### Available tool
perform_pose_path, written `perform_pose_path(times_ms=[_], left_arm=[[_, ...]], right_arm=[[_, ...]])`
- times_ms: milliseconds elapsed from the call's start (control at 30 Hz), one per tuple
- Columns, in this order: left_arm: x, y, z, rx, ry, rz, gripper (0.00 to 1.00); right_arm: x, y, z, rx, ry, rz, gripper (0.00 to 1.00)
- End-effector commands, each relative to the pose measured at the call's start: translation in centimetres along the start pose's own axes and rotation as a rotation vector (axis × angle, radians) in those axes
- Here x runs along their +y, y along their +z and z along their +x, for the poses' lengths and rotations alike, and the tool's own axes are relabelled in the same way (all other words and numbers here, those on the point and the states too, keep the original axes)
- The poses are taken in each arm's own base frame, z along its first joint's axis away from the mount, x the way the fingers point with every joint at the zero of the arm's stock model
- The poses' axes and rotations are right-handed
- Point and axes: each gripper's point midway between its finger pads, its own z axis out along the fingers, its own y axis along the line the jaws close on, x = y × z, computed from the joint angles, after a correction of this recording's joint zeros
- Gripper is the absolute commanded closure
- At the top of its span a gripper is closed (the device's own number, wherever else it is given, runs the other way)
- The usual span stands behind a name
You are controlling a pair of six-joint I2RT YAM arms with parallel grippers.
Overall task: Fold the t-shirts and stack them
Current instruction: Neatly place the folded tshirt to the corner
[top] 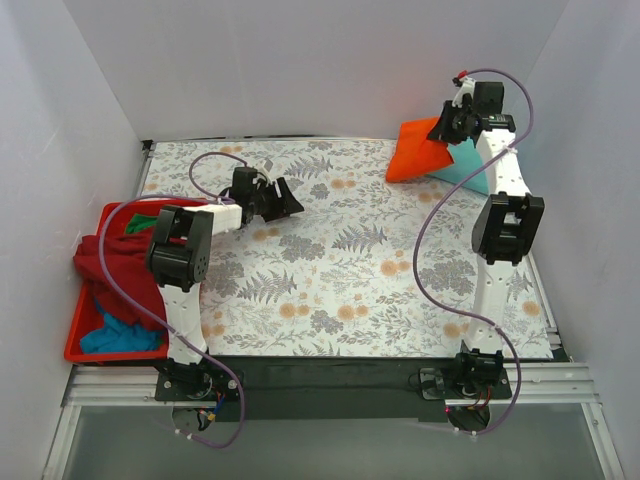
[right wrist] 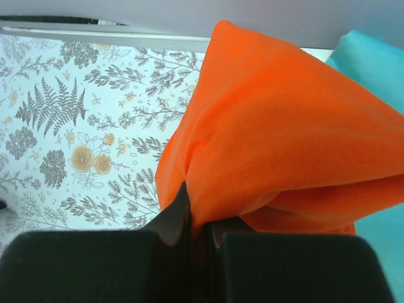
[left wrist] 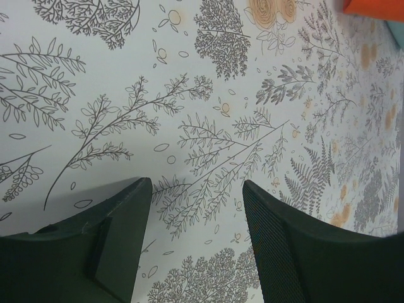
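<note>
My right gripper (top: 447, 127) is shut on the bright orange-red t-shirt (top: 418, 157) and holds one part of it raised at the far right corner of the table. In the right wrist view the orange cloth (right wrist: 278, 139) bunches up out of the closed gripper (right wrist: 202, 218). The mint-teal t-shirt (top: 470, 170) lies under and beside it, also seen in the right wrist view (right wrist: 369, 63). My left gripper (top: 281, 198) is open and empty, low over the floral tablecloth (left wrist: 202, 139) at the left middle. Maroon (top: 115, 265), green (top: 145, 222) and blue (top: 120, 335) shirts lie heaped at the left.
A rigid red plastic tray (top: 82, 345) at the table's left edge holds the heaped shirts; the maroon one spills over its rim. White walls close in the table on three sides. Cables loop from both arms.
</note>
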Motion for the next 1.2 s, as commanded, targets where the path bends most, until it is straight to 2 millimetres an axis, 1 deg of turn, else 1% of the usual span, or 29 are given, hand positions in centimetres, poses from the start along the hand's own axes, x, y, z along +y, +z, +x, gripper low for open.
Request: perform_pose_path(times_ms=[0, 67, 267, 433, 533, 667, 767, 900, 933, 1000, 1033, 1100, 1167], left_arm=[[2.8, 0.6, 1.9, 0.056, -0.022, -0.088, 0.41], [3.0, 0.7, 2.1, 0.061, -0.023, -0.092, 0.41], [3.1, 0.6, 2.2, 0.063, -0.025, -0.097, 0.41], [3.1, 0.5, 2.4, 0.068, -0.029, -0.097, 0.41], [3.1, 0.4, 2.6, 0.071, -0.031, -0.097, 0.41], [3.0, 0.3, 2.7, 0.072, -0.032, -0.094, 0.41], [3.1, 0.3, 2.8, 0.075, -0.033, -0.094, 0.41], [3.1, 0.3, 3.0, 0.081, -0.032, -0.09, 0.41], [3.0, 0.3, 3.0, 0.082, -0.032, -0.089, 0.41], [3.0, 0.3, 3.0, 0.083, -0.032, -0.086, 0.41], [3.0, 0.3, 2.9, 0.081, -0.03, -0.086, 0.41], [3.0, 0.2, 2.9, 0.081, -0.03, -0.086, 0.41], [3.0, 0.3, 3.1, 0.085, -0.031, -0.085, 0.41]], right_arm=[[0.1, -3.0, -5.7, -0.168, -0.049, -0.05, 0.99], [-0.2, -3.8, -6.7, -0.196, -0.058, -0.051, 0.99], [-1.3, -5.4, -8.5, -0.258, -0.038, -0.098, 0.99], [-1.4, -6.0, -9.3, -0.289, -0.054, -0.133, 0.99], [-1.5, -6.7, -9.9, -0.309, -0.063, -0.145, 0.99], [-2.2, -7.4, -10.0, -0.316, -0.074, -0.143, 0.99], [-3.4, -7.4, -9.2, -0.303, -0.069, -0.121, 0.99], [-6.0, -7.1, -8.0, -0.282, -0.053, -0.081, 0.99], [-6.5, -6.7, -7.5, -0.274, -0.05, -0.077, 0.99], [-7.4, -6.6, -7.2, -0.27, -0.044, -0.064, 0.99], [-7.9, -6.2, -6.6, -0.257, -0.043, -0.062, 0.99], [-8.7, -5.9, -6.1, -0.249, -0.043, -0.045, 0.99], [-9.3, -5.2, -5.3, -0.233, -0.038, -0.04, 0.99]])
